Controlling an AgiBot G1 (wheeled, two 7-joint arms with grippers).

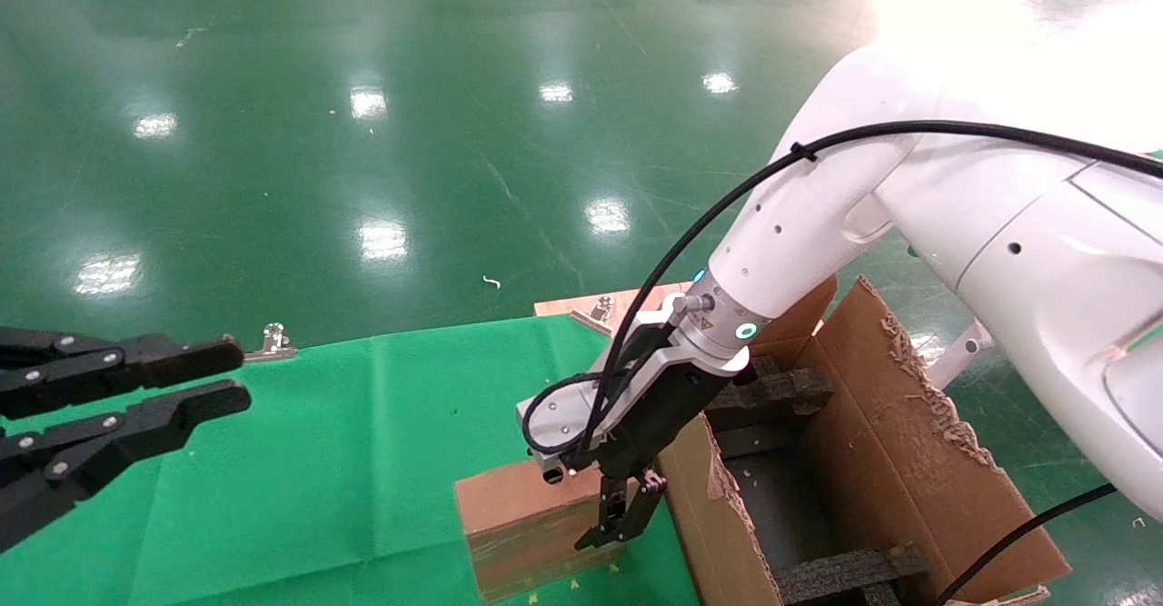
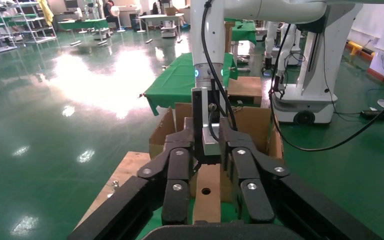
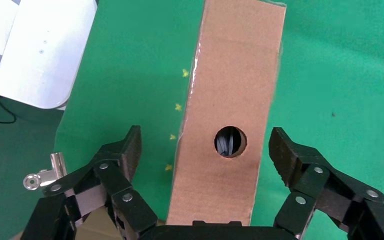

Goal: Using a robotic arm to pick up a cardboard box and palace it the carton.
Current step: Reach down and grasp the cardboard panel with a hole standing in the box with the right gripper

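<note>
The small brown cardboard box (image 1: 522, 524) stands on edge on the green cloth, beside the carton's near wall. Its narrow top face with the round hole (image 3: 230, 141) shows in the right wrist view. My white right arm (image 1: 818, 215) reaches down over it. My right gripper (image 1: 622, 511) (image 3: 207, 152) is open and straddles the box top, with green cloth showing between each fingertip and the box sides. The large carton (image 1: 872, 461) with ragged flaps and black foam inserts (image 1: 772, 392) stands open to the right. The box (image 2: 207, 200) and the carton (image 2: 252, 125) also show in the left wrist view.
My black left gripper (image 1: 234, 374) (image 2: 213, 192) is parked nearly closed and empty at the table's left. The green cloth (image 1: 318, 461) covers the table. A wooden board (image 1: 581, 302) and a metal clip (image 1: 273, 341) lie at its far edge. Shiny green floor lies beyond.
</note>
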